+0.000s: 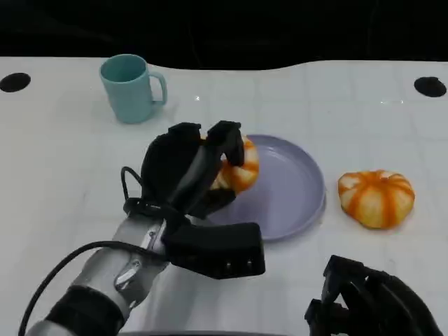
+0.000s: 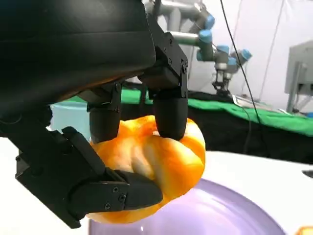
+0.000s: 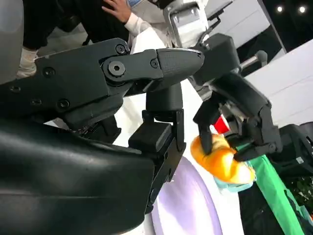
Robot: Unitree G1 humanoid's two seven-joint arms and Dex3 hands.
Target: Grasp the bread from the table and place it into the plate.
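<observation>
My left hand (image 1: 189,171) grips an orange-and-white striped bread (image 1: 240,166) from the side, over the left part of the lavender plate (image 1: 297,189). In the left wrist view black fingers (image 2: 168,110) clamp the bread (image 2: 156,161) with the plate (image 2: 225,213) just beneath it. The right wrist view shows the left hand (image 3: 234,110) holding that bread (image 3: 222,160) a little above the plate (image 3: 188,205). A second striped bread (image 1: 376,198) lies on the table to the right of the plate. My right hand (image 1: 371,301) sits low at the near right edge, holding nothing, its fingers (image 3: 151,93) closed.
A teal mug (image 1: 131,87) stands at the back left on the white table (image 1: 56,161); the mug (image 2: 68,115) also shows behind the held bread. A person's hand (image 3: 117,9) and sleeve are beside the table in the right wrist view.
</observation>
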